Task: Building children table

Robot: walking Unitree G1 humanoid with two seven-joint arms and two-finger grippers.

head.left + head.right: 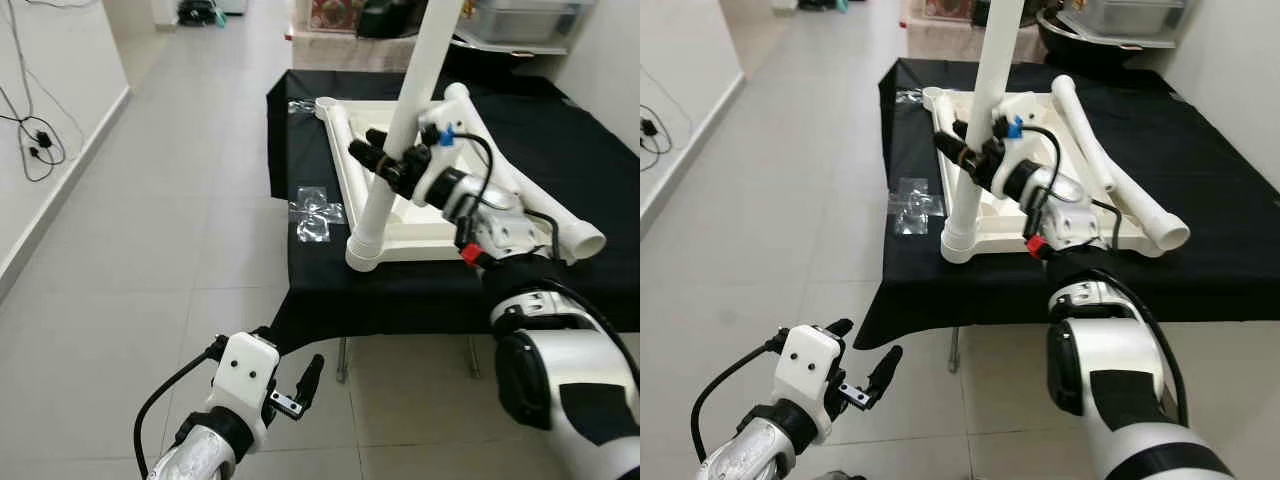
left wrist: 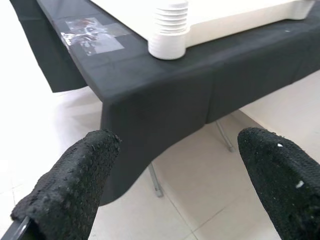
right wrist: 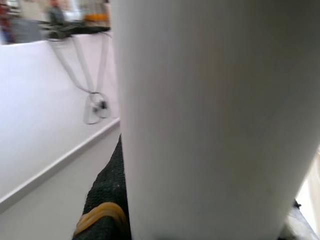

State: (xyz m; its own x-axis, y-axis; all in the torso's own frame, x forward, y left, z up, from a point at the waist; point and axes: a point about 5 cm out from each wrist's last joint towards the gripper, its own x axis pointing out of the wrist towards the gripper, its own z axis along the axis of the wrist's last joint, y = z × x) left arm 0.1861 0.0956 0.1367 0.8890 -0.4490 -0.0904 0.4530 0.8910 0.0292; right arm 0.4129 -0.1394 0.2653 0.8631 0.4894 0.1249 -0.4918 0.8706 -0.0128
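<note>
Robot seating a leg into an upturned children's table

Nearest the camera, the left gripper (image 1: 295, 385) is hanging wide open and empty, short of the black worktop (image 1: 420, 290). Beyond it, the right gripper (image 1: 385, 160) is clasping the white table leg (image 1: 405, 125), whose long axis is rising nearly upright from the near-left corner socket (image 1: 365, 250) of the table top (image 1: 420, 228); a loose leg (image 1: 520, 185) is lying farther right.

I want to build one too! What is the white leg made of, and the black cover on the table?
The white leg, held by the right gripper, looks like smooth moulded plastic: even white, soft sheen, ridged rings at its base. The black cover looks like thin matte cloth: it hangs in soft folds over the table edge. The exact plastic or fabric cannot be told.
</note>
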